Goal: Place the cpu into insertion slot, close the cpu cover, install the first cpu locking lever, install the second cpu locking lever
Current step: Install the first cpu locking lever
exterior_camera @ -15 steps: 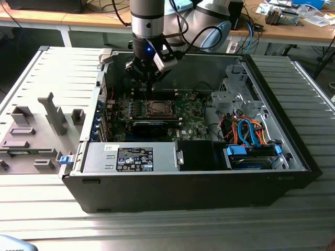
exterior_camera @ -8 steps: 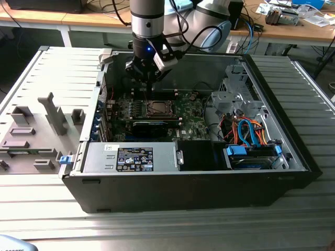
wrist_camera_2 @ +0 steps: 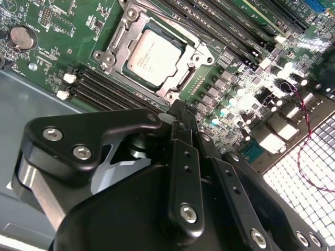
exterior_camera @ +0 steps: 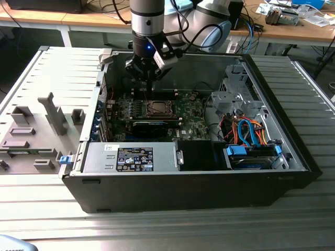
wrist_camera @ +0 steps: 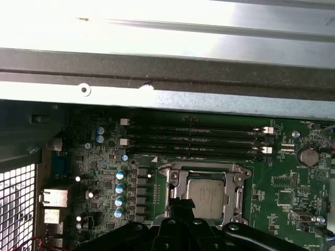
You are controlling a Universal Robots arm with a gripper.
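A robot arm is working over an open computer case [exterior_camera: 293, 157] lying on its side, the gripper [exterior_camera: 148, 78] hanging just above the motherboard [exterior_camera: 191, 112] in the upper middle of the exterior view. The chip [wrist_camera_2: 153, 56] is already lying flat in its socket, seen in the upper middle of the second wrist view and low in the middle of the first wrist view [wrist_camera: 208, 197]. The metal cover [wrist_camera_2: 180, 79] appears to be lying down around the chip, its window showing the silvery top, so the first two steps are looking done; whether either locking lever is latched cannot be told from these pictures.

In the second wrist view the gripper [wrist_camera_2: 180, 116] is reaching toward the socket's near edge, its black fingers [wrist_camera_2: 183, 157] looking drawn close together with nothing visible between them. The tips are not touching anything at the socket.

Inside the case, the motherboard is sitting toward the middle, with memory slots [wrist_camera: 196, 141] running just beside the socket and a black card [exterior_camera: 150, 126] standing in front of it. A silver power unit [exterior_camera: 133, 157] is filling the lower left of the case in the exterior view, and a drive bay [exterior_camera: 251, 157] with orange and blue cables [exterior_camera: 246, 130] is occupying the lower right. A grey parts tray [exterior_camera: 31, 130] is resting on the table at the far left.
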